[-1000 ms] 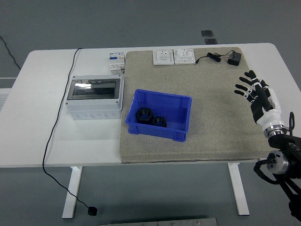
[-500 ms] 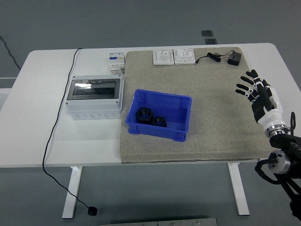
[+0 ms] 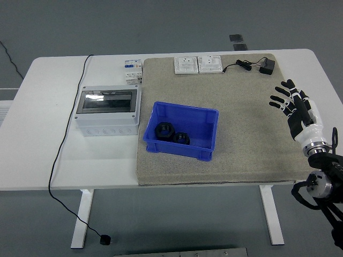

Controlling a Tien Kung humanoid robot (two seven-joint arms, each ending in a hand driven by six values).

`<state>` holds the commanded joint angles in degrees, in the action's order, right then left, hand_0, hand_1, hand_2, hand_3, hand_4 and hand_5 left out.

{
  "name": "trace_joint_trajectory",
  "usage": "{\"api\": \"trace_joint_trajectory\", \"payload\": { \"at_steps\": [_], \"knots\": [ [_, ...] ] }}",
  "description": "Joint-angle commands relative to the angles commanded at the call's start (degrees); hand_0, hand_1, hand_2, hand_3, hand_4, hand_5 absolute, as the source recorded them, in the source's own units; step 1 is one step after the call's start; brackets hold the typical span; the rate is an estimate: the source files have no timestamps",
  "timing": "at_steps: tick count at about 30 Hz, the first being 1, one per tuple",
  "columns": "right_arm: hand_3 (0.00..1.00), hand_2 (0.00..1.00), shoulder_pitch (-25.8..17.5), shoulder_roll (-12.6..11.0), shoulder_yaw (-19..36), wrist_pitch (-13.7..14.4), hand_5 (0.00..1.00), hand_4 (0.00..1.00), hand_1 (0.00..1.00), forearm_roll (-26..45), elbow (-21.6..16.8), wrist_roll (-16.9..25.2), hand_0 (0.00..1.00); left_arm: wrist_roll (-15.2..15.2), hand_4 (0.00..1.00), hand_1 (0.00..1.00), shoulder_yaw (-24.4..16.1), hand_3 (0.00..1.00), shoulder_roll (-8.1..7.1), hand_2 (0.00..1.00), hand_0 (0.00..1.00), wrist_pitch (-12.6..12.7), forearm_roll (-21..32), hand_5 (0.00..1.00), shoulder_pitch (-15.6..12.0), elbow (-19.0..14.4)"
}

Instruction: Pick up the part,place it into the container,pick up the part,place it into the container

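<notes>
At mat's rt edge, right hand [image 3: 293, 107] spread, holding nothing.

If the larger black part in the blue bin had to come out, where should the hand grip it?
Judging from above: pinch the larger black part across its outer flats, descending straight down. It lies flat, and the blue bin walls and the smaller part block sideways approaches.

Looks like robotics lab or electrical assembly test bench. Plain grey floor [image 3: 161, 21], white trestle-leg table [image 3: 48, 75], grey foam work mat [image 3: 246, 134] laid on top. Electrical hardware set out: grey distribution box [image 3: 107, 111] with clear lid, circuit breaker [image 3: 133, 70], two white wall sockets [image 3: 198, 65], black power adapter [image 3: 267, 67], blue parts bin [image 3: 181, 131]. Black cable [image 3: 61, 150] trailing to floor.
</notes>
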<state>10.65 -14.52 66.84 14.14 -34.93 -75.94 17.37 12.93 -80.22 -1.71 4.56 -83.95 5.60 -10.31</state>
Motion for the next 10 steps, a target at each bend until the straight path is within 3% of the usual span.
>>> {"api": "trace_joint_trajectory", "payload": {
  "at_steps": [10],
  "knots": [
    [0.651, 0.638, 0.0, 0.0, 0.5, 0.1, 0.533, 0.784, 0.557, -0.1, 0.1, 0.1, 0.587, -0.2, 0.554, 0.588, 0.0, 0.546, 0.07, 0.697, 0.718, 0.2, 0.4, 0.461, 0.0, 0.0]
  ]
}}
